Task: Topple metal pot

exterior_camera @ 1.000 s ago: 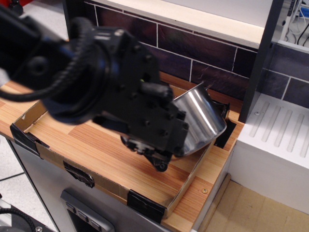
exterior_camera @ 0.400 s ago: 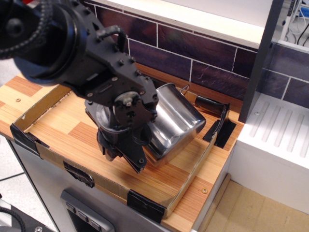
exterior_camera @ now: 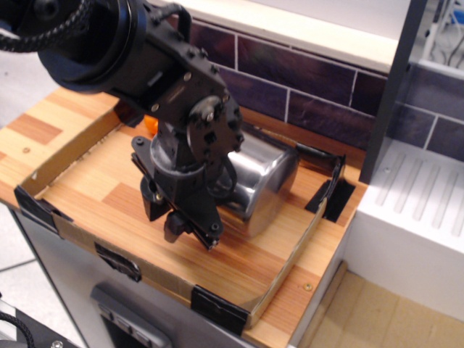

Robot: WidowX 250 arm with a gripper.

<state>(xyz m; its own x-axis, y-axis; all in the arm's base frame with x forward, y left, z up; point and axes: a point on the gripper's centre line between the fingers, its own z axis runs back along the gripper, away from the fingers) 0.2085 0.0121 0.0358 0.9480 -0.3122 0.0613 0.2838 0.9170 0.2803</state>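
Gripper [exterior_camera: 190, 230] low at centre-left of frame, tips near the worktop [exterior_camera: 246, 270], just left of and in front of the metal pot [exterior_camera: 262, 181]. Fingers seen end-on under the black wrist housing; gap between them not readable, so apart or together cannot be told. No visible clamp on the pot.

Metal pot at frame centre, immediately right of the gripper, partly masked by the arm. Shiny side wall facing the camera, body apparently leaning or lying with its long axis running from upper left toward lower right; rim and handles hidden, so upright-versus-down not certain. Looks close to toppled, judged from the slanted wall.

Room: cardboard rim [exterior_camera: 286, 264] close on the pot's right and front-right; black tape piece [exterior_camera: 330, 192] beyond it at right. Purple tiled wall [exterior_camera: 304, 80] behind, upper frame. Open wood surface to the left and lower left of the arm. Small orange object [exterior_camera: 151, 123] just visible behind the arm, upper left.

Any further push likely rightward or toward the back; little clearance there before the cardboard rim.
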